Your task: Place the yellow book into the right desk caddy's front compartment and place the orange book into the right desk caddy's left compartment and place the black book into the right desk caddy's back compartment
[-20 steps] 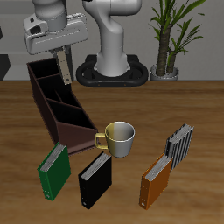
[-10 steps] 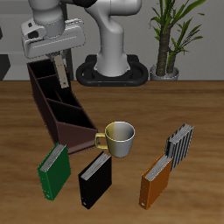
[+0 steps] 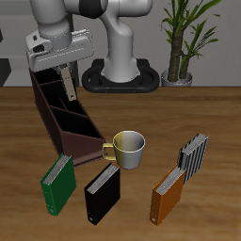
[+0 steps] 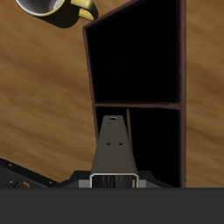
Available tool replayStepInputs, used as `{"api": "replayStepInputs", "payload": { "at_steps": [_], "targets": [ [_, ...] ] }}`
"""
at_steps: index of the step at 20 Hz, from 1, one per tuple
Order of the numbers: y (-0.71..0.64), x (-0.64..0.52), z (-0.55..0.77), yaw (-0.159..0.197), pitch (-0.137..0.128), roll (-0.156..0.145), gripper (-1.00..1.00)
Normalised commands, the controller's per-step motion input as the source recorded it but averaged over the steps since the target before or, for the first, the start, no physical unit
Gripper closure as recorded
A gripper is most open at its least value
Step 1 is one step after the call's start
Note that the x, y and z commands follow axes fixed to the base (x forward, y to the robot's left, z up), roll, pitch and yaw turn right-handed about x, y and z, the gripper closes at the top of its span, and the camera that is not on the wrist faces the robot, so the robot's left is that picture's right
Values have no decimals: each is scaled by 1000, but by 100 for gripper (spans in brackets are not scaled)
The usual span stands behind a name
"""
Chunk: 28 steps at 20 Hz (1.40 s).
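While above the maroon right desk caddy (image 3: pixel 64 113), end effector (image 3: pixel 69 87) clamped on thin, pale-edged yellow book (image 4: pixel 115 150)

The arm (image 3: pixel 118 38) is glossy white, built of rounded, bulging segments on a dark round base plate (image 3: pixel 118 81). Its pincer (image 3: pixel 66 83) has a pale grey blocky housing with small dark markings, and thin, flat, dark grey fingers (image 4: pixel 115 149) tapering toward the tips.

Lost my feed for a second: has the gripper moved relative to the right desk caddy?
Yes. The gripper has shifted slightly toward the table's front edge along the right desk caddy, above its open top; the caddy itself has not moved.
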Motion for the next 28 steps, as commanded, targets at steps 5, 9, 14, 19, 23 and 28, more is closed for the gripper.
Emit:
{"api": "replayStepInputs", "payload": {
  "at_steps": [5, 9, 14, 19, 23, 28],
  "targets": [
    [4, 25, -154, 3, 17, 0, 100],
    [-13, 24, -191, 16, 18, 1, 100],
    [-5, 44, -257, 17, 17, -19, 100],
    [29, 38, -150, 2, 12, -2, 100],
    [108, 59, -303, 14, 37, 3, 100],
    [86, 39, -216, -5, 31, 6, 100]
  ]
}}
